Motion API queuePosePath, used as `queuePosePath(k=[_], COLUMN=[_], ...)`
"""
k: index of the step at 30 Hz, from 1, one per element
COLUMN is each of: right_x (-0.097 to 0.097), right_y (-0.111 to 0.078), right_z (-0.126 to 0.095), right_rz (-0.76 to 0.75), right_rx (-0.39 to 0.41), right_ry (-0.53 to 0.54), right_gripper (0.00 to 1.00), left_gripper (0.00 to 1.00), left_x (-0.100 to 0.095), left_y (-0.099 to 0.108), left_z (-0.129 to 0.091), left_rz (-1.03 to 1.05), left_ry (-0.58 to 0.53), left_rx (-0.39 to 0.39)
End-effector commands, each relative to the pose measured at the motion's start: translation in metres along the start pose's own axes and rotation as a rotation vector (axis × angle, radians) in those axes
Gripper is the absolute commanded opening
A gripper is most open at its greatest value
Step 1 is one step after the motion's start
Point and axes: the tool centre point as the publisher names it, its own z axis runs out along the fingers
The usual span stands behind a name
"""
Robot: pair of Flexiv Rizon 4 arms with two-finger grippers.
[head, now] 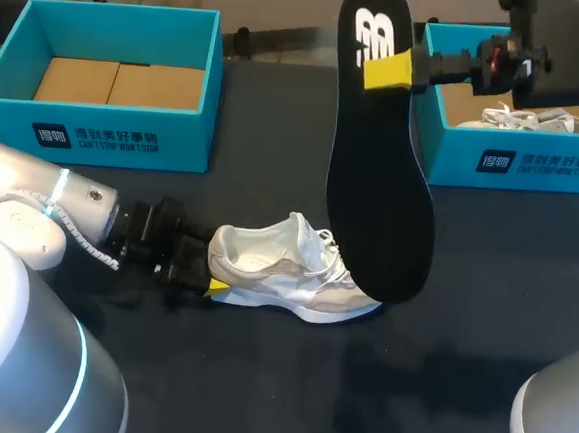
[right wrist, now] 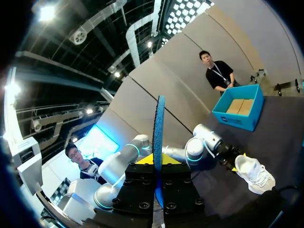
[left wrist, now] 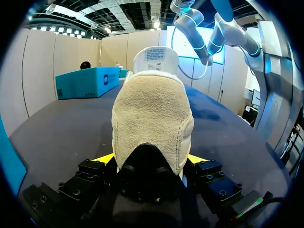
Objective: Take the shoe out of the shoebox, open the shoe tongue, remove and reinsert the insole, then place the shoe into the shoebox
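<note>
1. Left gripper point(head: 211, 274) lies low on the table point(head: 255, 394), its two yellow-tipped fingers pressed against either side of the heel of the white and beige shoe point(head: 285, 271). From the left wrist view the gripper point(left wrist: 151, 159) has a yellow tip showing on each flank of the suede heel of the shoe point(left wrist: 152, 118).
2. That shoe sits upright on its sole at the middle of the table, outside both boxes, toe pointing away from the left arm. Its tongue point(left wrist: 156, 57) stands up above the collar.
3. Right gripper point(head: 389, 72) is raised well above the table and pinches the black insole point(head: 381, 204) near its heel end. In the right wrist view the insole point(right wrist: 159, 123) stands edge-on between the fingers of that gripper point(right wrist: 159, 160).
4. Hanging lengthwise, the insole has its toe end down by the shoe's forefoot; whether the two touch cannot be told.
5. An open blue shoebox point(head: 96, 126) stands at the far left of the table, with brown cardboard point(head: 119, 83) lying in its bottom.
6. Another blue shoebox point(head: 535, 161) stands at the far right, under the right arm, and holds a second white shoe point(head: 538, 120).
</note>
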Motion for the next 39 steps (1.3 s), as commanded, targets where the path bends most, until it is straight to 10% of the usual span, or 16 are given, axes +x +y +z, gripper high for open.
queuePosePath(k=[1, 16, 17, 19, 39], right_x=[-0.001, -0.001, -0.001, -0.001, -0.001], right_y=[-0.001, -0.001, -0.001, -0.001, -0.001], right_z=[0.003, 0.003, 0.003, 0.003, 0.003], right_rz=[-0.002, -0.002, -0.002, -0.002, -0.002], right_rx=[-0.018, -0.018, -0.018, -0.018, -0.018], right_ry=[0.012, 0.012, 0.012, 0.012, 0.012], right_gripper=[0.00, 0.00, 0.00, 0.00, 0.00], left_gripper=[0.00, 0.05, 0.20, 1.00, 1.00], left_x=[-0.001, -0.001, -0.002, -0.001, -0.008], left_y=[0.000, -0.001, -0.001, -0.002, -0.002], left_z=[0.001, -0.001, -0.003, -0.006, -0.045], left_rz=[0.000, 0.001, 0.005, 0.002, 0.079], left_ry=[0.002, 0.013, 0.019, 0.031, 0.041], left_rx=[-0.003, -0.002, -0.004, 0.006, -0.183])
